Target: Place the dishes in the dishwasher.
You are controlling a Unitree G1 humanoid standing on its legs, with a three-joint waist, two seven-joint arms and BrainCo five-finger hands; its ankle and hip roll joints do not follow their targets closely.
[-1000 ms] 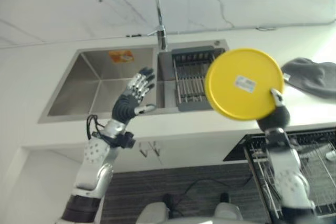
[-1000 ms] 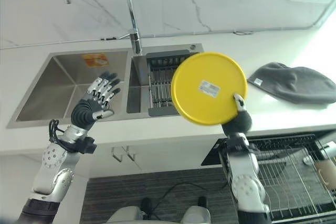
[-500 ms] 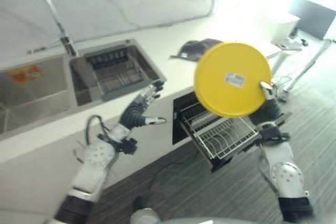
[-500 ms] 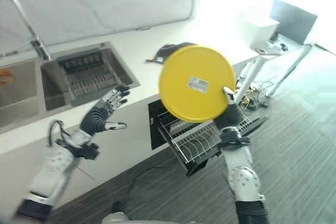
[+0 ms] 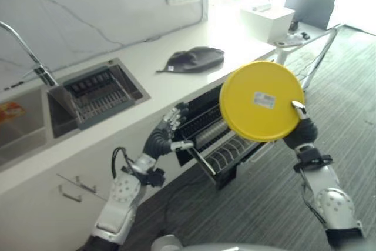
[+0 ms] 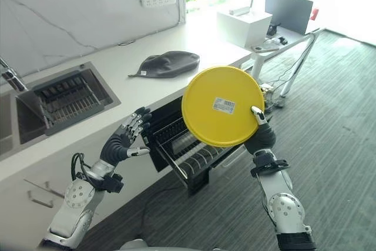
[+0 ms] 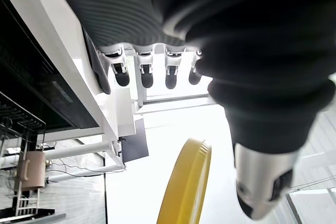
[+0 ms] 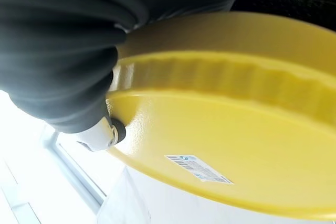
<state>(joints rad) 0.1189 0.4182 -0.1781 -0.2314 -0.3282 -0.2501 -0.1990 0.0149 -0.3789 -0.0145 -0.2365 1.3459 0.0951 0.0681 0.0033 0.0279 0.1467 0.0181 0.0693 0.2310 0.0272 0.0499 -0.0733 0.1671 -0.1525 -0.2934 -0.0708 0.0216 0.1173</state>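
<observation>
A round yellow plate (image 5: 262,100) with a small white label stands on edge in the air, its underside towards me. My right hand (image 5: 301,129) is shut on its lower right rim, thumb (image 8: 102,135) over the edge. The plate (image 6: 222,106) hangs above the pulled-out dishwasher rack (image 6: 191,158), which juts from the open dishwasher (image 5: 202,123) under the counter. My left hand (image 5: 166,137) floats open just left of the dishwasher, fingers (image 7: 145,74) straight, holding nothing. The plate (image 7: 185,188) shows edge-on in the left wrist view.
The white counter (image 5: 147,74) carries a grey cloth (image 5: 192,60) and a sink (image 5: 88,92) with a dark drain rack and a tap (image 5: 26,48). A white box (image 6: 241,24) sits at the counter's far end. Striped grey floor (image 6: 329,121) spreads to the right, with a desk (image 6: 282,42) beyond.
The camera has swung right, so the sink slid left and the dishwasher and floor came into the middle. The plate stays held in my right hand; my left hand sits nearer the dishwasher.
</observation>
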